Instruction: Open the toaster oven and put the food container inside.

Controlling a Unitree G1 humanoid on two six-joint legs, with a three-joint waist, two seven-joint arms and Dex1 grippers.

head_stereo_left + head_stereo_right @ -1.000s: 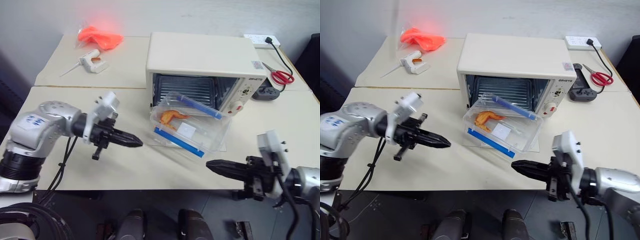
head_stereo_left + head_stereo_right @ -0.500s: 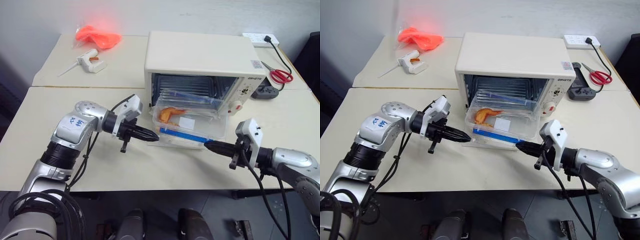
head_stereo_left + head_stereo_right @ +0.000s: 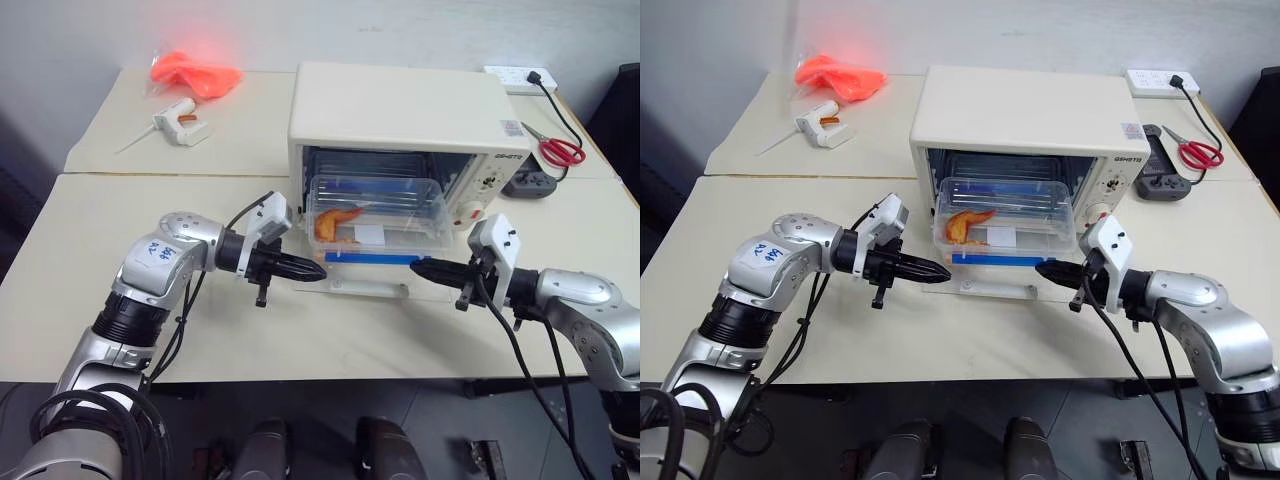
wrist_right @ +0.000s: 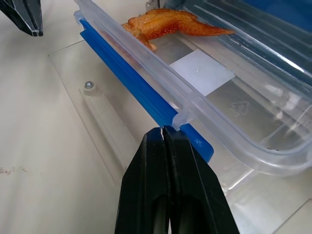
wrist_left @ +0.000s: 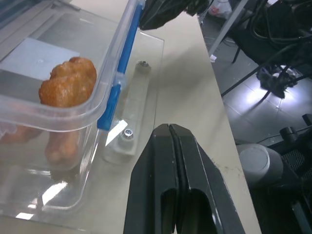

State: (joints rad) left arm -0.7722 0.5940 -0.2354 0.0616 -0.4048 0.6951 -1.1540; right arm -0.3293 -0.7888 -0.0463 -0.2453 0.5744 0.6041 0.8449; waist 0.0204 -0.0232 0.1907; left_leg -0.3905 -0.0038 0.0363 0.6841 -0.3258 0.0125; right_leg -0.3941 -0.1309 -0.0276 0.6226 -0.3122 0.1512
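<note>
the toaster oven [image 3: 400,130] stood on the table [image 3: 150,320] with its glass door [image 3: 370,285] folded down flat in front of it, and it serves as the landmark here. the food container [image 3: 378,215] sat level at the oven's mouth, resting on the lowered door, its blue clip [image 4: 146,100] facing away from the cavity and orange food pieces [image 3: 335,222] showing through the clear wall. the left gripper [image 3: 315,271] lay at the door's left front corner, fingers pressed together, empty, just beside the container's end. the right gripper [image 3: 418,268] came in from the oven's right front, fingers likewise closed on nothing, their tip against the blue clip's edge in the right wrist view. behind the oven to its left lay an orange bag [image 3: 197,72] and a glue gun [image 3: 178,122]; to its right, red scissors [image 3: 560,150].
</note>
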